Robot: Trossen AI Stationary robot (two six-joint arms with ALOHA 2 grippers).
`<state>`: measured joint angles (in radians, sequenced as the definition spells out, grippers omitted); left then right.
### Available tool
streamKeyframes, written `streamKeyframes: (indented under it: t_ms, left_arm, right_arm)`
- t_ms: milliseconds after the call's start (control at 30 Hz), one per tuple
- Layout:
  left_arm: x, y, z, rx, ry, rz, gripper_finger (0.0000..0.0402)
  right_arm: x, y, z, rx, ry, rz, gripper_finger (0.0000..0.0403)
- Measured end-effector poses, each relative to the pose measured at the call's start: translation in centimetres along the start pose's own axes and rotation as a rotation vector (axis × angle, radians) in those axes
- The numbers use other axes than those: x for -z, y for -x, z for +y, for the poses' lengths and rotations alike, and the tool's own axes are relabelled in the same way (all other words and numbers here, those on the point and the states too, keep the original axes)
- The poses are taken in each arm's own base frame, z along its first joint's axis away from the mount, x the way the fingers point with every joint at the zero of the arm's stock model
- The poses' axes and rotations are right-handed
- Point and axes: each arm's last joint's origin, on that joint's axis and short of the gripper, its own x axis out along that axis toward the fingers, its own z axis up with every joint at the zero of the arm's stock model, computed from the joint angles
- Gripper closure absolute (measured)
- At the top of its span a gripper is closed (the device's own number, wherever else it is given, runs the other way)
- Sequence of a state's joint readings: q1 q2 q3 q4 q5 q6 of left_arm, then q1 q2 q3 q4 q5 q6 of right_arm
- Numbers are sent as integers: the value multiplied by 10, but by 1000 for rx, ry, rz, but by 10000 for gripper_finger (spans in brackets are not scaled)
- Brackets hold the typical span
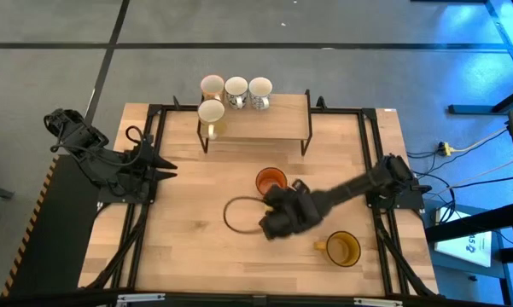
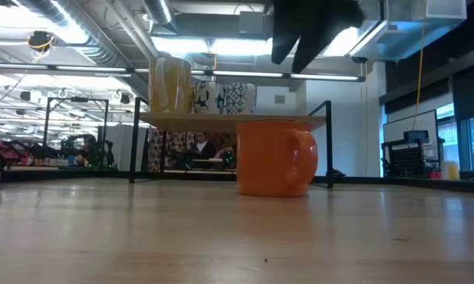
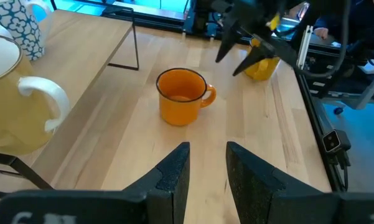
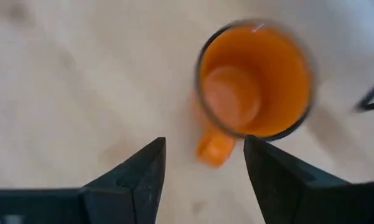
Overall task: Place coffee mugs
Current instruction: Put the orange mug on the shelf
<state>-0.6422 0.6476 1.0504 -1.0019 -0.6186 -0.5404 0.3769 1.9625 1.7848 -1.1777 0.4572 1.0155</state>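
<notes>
Hovering over the glossy orange enamel-look mug [image 1: 271, 180] at frame centre of the high view: right gripper [image 1: 283, 207], fingers spread wide, nothing between them. Right wrist view looks straight down into the mug [image 4: 255, 79]: round dark rim, smooth orange inside, stubby handle pointing toward the gap between the two dark fingers [image 4: 140, 174]. Mug stands upright on the pale wood-plank table [image 1: 188, 247], clear of the gripper.

Translucent amber-yellow mug [image 1: 343, 248] sits lower right of the high view, handle to picture-left, well apart from the orange one.

Four mugs at top centre on the thin black wire-frame shelf with wooden top [image 1: 273, 119]: cream mug [image 1: 212, 114] at the shelf's front-left, plain pale mug [image 1: 212, 85] behind it, then two white mugs with dark printed patterns [image 1: 236, 90] and [image 1: 260, 91] in a row.

Thin dark cable loop [image 1: 239, 213] hangs in the air from the right gripper, just left of it.

Left gripper [image 1: 160, 166] parked at the table's left edge, fingers slightly apart, empty.
</notes>
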Motion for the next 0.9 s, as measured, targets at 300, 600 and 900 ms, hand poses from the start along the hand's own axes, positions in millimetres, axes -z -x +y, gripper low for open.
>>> streamKeyframes:
  t_ms: [300,600,900]
  left_arm:
    - [0,0,0,0,0,0,303]
    - [0,0,0,0,-1,0,303]
    - [0,0,0,0,0,0,303]
  right_arm:
    - [86,-33,13,103,-257,-395,198]
    - [126,-75,1,46,-361,-490,198]
    - [125,-95,-5,28,-332,-499,198]
